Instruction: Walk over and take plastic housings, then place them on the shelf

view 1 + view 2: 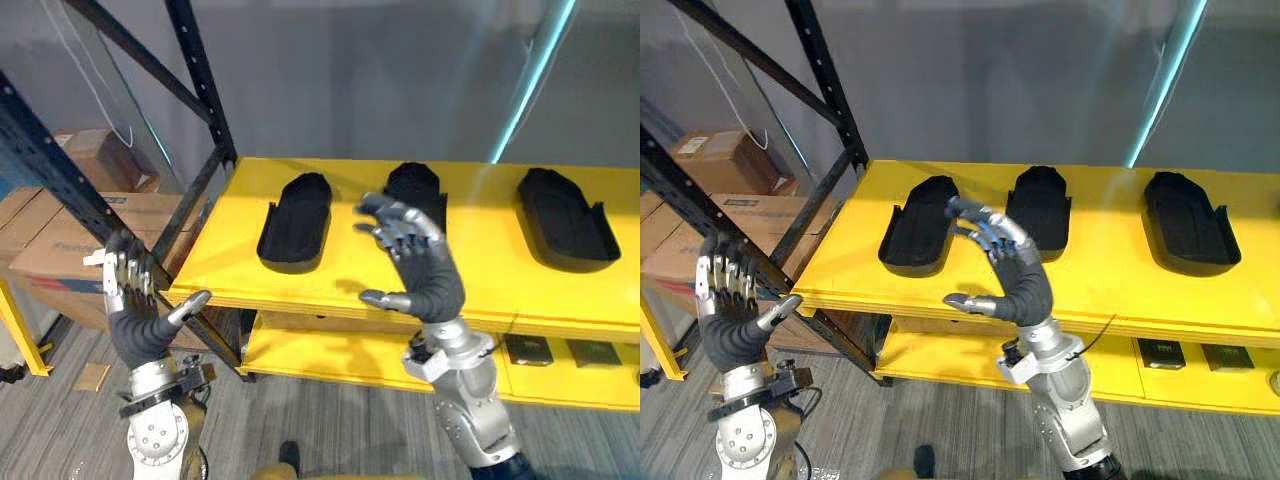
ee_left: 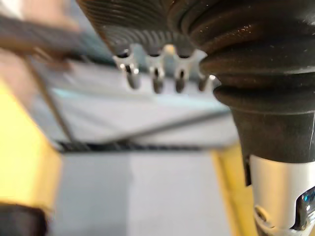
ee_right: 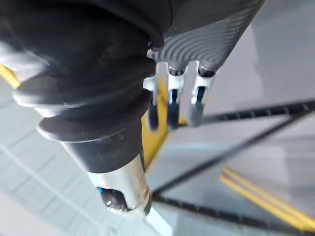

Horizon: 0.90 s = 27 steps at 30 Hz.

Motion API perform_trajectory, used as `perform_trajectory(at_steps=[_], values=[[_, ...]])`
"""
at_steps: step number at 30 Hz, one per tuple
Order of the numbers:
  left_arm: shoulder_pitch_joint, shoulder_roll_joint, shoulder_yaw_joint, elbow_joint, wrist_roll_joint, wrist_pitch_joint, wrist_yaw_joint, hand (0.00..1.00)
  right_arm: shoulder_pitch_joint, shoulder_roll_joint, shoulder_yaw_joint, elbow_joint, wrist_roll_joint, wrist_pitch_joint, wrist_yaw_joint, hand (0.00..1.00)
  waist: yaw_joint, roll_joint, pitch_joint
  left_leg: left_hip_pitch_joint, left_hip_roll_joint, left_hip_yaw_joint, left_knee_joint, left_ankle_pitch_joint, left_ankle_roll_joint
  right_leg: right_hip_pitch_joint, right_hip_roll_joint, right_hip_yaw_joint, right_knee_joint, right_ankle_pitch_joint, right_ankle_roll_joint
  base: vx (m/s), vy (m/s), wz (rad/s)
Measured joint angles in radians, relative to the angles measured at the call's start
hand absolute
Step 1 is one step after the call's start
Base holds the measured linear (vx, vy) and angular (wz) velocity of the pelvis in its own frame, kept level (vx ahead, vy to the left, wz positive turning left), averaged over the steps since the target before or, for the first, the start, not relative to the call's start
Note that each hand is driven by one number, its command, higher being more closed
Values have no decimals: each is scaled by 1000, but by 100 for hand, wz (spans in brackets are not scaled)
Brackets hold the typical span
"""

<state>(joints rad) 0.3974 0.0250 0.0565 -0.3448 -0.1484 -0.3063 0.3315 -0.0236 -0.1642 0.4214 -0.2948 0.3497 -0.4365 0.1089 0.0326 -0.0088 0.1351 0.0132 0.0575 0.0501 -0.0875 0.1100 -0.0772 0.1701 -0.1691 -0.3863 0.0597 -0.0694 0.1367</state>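
Three black plastic housings lie on the yellow shelf [image 1: 480,270]: a left housing [image 1: 296,220], a middle housing [image 1: 415,192] and a right housing [image 1: 562,217]. My right hand [image 1: 425,265] is raised in front of the shelf's front edge, between the left and middle housings, fingers relaxed and holding nothing. Lower left, my left hand [image 1: 135,300] hangs beside the shelf's corner, open and empty, thumb pointing toward the shelf.
A black rack upright with diagonal braces [image 1: 205,90] stands at the shelf's left end. Cardboard boxes [image 1: 60,235] are stacked behind it. A lower yellow shelf [image 1: 560,375] carries small dark parts [image 1: 527,349]. A yellow post [image 1: 20,330] stands at far left.
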Motion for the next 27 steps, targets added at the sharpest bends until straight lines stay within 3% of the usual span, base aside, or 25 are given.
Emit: perform_trajectory(at_steps=[2, 7, 11, 19, 27], values=[[36, 0, -43, 116, 17, -7, -20, 0, -34, 12, 35, 61, 7, 19, -32, 100, 23, -14, -2, -19, -3, -21, -1, 10, 2, -9, 0, -23, 1, 0, -1, 6, -22, 35], [65, 7, -115, 383, 133, -20, -67, 0, -116, 29, 128, 229, -3, 50, -84, 100, 61, -19, 5, -42, -10, -43, -1, 16, 5, -21, -4, -47, 11, -3, -7, -22, -11, 18], [63, 9, -116, 545, 129, -20, -74, 0, -162, 45, 200, 351, -15, 72, -88, 100, 70, -17, 21, -49, -8, -44, -1, 17, 7, -31, -4, -48, 19, -5, -9, -8, -3, 0], [12, 21, -155, 605, 104, -37, -100, 0, -297, 78, 195, 589, -111, 92, -186, 100, 93, 10, 102, -89, 4, -38, -1, 24, 12, -67, -1, -53, 26, 2, -8, -30, -10, 5], [-3, 49, -191, 609, 67, -42, -102, 0, -362, 107, 170, 592, -130, 91, -227, 100, 100, 7, 108, -96, -4, -39, 5, 34, 10, -64, -6, -56, 20, 0, -12, 33, -8, 5]])
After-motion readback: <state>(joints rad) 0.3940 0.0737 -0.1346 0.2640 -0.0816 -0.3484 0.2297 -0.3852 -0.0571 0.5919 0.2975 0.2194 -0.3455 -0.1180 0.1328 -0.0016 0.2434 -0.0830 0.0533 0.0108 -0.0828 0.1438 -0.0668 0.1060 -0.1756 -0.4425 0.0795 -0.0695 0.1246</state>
